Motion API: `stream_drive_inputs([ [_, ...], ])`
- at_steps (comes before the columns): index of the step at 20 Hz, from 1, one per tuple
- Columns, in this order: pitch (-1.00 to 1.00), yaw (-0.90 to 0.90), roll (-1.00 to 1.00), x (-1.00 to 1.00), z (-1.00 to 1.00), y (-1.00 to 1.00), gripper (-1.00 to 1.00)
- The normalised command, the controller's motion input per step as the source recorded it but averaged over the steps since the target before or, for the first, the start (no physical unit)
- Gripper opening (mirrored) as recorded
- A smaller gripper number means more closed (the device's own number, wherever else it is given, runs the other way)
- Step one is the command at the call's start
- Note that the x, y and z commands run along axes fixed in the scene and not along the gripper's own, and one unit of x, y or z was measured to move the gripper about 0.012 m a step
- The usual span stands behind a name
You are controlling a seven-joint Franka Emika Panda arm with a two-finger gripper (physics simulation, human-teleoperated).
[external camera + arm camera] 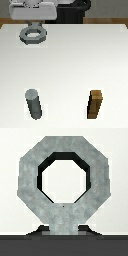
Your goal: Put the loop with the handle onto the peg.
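Hanging under the gripper (34, 24), the flat grey ring with a stubby tab handle (33, 35) sits pinched by that tab, far across the white table (75, 60) from the upright grey cylinder peg (34, 104) and brown wooden block (96, 104).

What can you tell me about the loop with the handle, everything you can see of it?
The loop is a flat, mottled grey ring, metallic-looking, eight-sided outside with an eight-sided hole. A short stubby tab juts from its rim toward the pincer, which sits right over it; the pincer grips the tab. In the exterior view the loop is held roughly level at the far end of the white table, on that view's left, well apart from the peg.
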Motion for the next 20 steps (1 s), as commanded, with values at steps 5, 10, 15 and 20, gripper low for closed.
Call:
stream_drive_inputs([
  [5,0.0,0.0,0.0,0.8,0.0,0.0,-1.0],
  [10,0.0,0.0,0.0,1.0,0.0,0.0,-1.0],
  [15,0.0,0.0,0.0,0.4,0.24,0.0,-1.0],
  [20,0.0,0.0,0.0,0.4,0.0,0.0,-1.0],
])
